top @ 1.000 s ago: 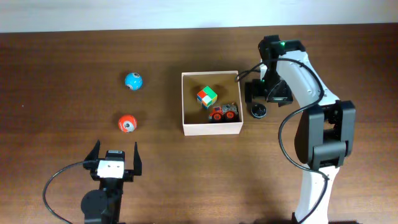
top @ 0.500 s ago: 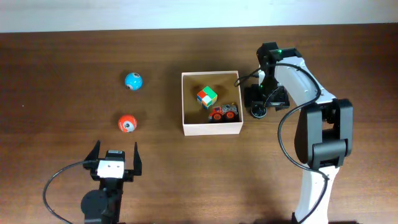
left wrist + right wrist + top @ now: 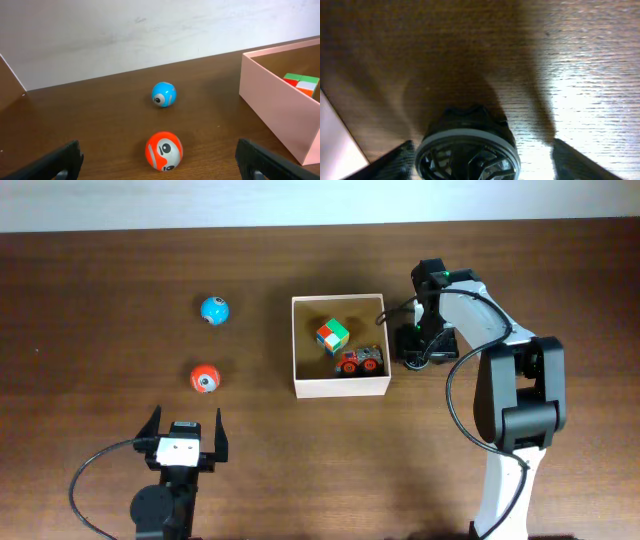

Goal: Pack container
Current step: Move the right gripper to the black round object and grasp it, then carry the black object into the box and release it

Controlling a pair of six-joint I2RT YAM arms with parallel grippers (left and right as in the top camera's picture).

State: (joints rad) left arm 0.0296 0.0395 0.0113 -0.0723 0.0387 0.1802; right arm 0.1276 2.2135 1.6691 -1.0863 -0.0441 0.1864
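The container (image 3: 340,388), a square white-walled box with a tan inside, stands mid-table and holds a coloured cube (image 3: 332,334) and a red toy car (image 3: 358,361). Its wall also shows in the left wrist view (image 3: 272,107). My right gripper (image 3: 414,352) is just right of the box, open, its fingers on either side of a black round toy with a grey rim (image 3: 467,147). My left gripper (image 3: 187,430) is open and empty near the front edge, facing an orange ball (image 3: 164,150) and a blue ball (image 3: 164,94).
The orange ball (image 3: 204,378) and the blue ball (image 3: 214,310) lie left of the box. A pale wall runs along the table's far edge. The right arm's cable hangs beside the box's right wall.
My right gripper has moved down over the black round toy, which now sits between its fingers. The left arm and the balls have not moved.
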